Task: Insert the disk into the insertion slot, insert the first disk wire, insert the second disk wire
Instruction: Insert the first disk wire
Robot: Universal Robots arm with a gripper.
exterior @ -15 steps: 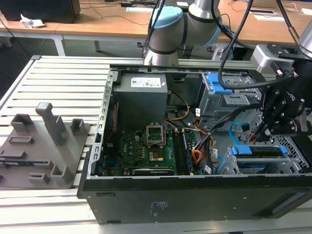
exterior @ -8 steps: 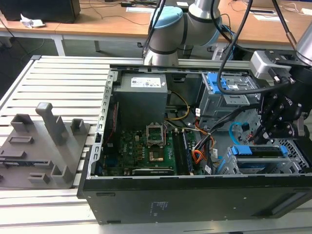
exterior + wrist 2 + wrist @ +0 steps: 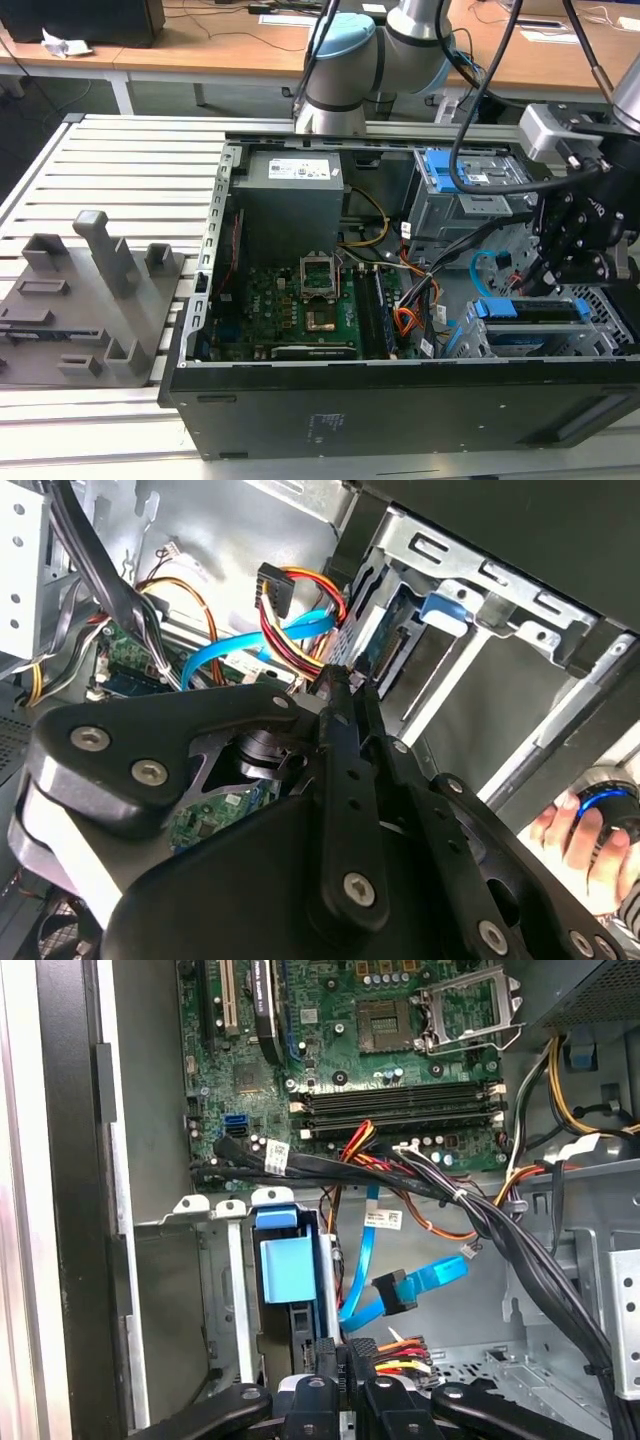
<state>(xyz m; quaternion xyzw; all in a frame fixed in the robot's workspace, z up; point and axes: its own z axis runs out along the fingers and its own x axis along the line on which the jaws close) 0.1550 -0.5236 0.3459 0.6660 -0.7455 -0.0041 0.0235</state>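
Robot arm (image 3: 410, 35): silver-grey tubular segments with a light-blue joint cap (image 3: 338, 38); black cables (image 3: 457, 148) hang alongside. Gripper (image 3: 345, 682): matt black linkage plates with rounded edges, pinned by silver round-headed screws (image 3: 90, 738). A pale grey block (image 3: 548, 128) is mounted above it.

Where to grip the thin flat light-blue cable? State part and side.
The small dark plug near the free end of the thin flat light-blue cable, likely across its flat faces, from the open side of the black computer case: it hangs clear; the ribbon looks limp.
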